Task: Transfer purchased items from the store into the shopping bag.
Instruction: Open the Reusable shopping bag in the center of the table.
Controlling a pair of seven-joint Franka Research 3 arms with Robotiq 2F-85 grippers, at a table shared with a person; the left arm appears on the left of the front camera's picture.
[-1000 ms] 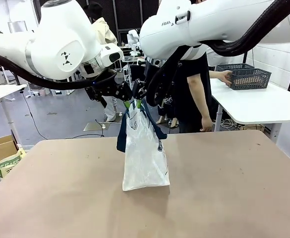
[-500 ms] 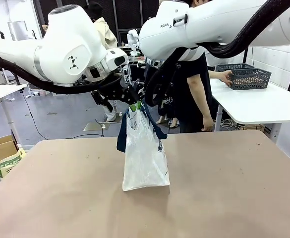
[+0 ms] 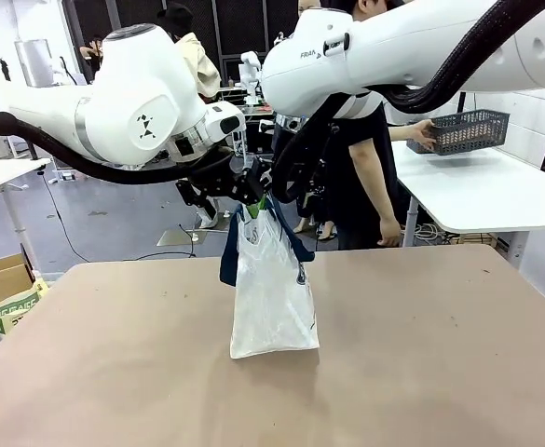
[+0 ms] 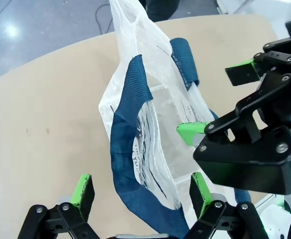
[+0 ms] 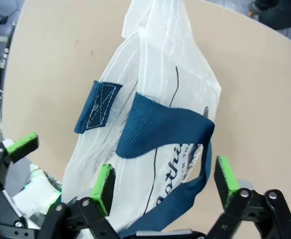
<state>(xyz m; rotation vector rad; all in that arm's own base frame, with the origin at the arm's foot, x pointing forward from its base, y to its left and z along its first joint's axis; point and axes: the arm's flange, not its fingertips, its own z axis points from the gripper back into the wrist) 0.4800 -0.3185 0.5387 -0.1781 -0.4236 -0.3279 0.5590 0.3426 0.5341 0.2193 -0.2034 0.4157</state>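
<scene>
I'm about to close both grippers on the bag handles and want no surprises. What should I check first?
1. The left gripper is open: ok.
2. The right gripper is open: ok.
3. A navy handle lies within the left gripper's gap: ok.
4. The other handle lies within the right gripper's gap: ok.
5. The shopping bag stands upright on the table: ok.
6. Goods ready to load: cannot tell. The person's hand holds the basket above the side table.
</scene>
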